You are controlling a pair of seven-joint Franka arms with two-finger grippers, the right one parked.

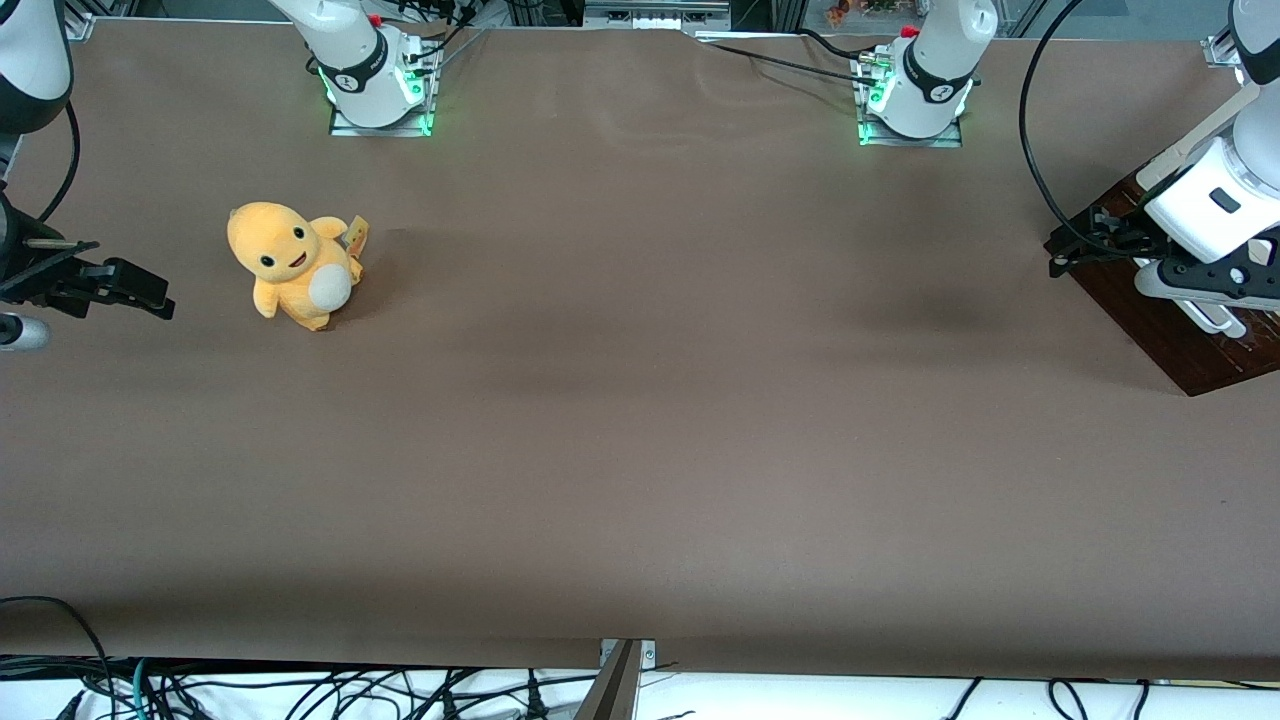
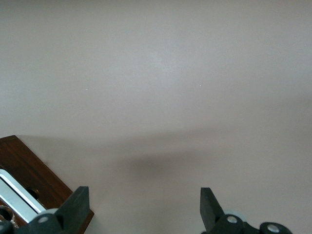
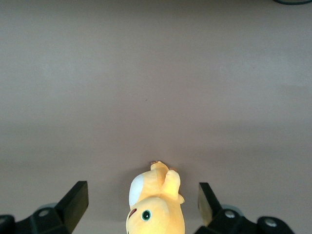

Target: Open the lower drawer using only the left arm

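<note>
The lower drawer's dark brown wood front (image 1: pixel 1165 320) shows at the working arm's end of the table, with its white bar handle (image 1: pixel 1216 318) partly under the arm. The left arm (image 1: pixel 1225 195) reaches down over it, and its black gripper (image 1: pixel 1198 288) hangs high above the front. In the left wrist view the gripper (image 2: pixel 144 207) is open wide and empty over bare table. One finger (image 2: pixel 77 204) shows high over the corner of the brown front (image 2: pixel 30 168), next to the white handle (image 2: pixel 14 195). The drawer's inside is hidden.
A yellow plush toy (image 1: pixel 293 262) sits on the brown table (image 1: pixel 640 420) toward the parked arm's end, and shows in the right wrist view (image 3: pixel 156 204). Two green-lit arm bases (image 1: pixel 378 95) (image 1: pixel 915 100) stand farthest from the front camera.
</note>
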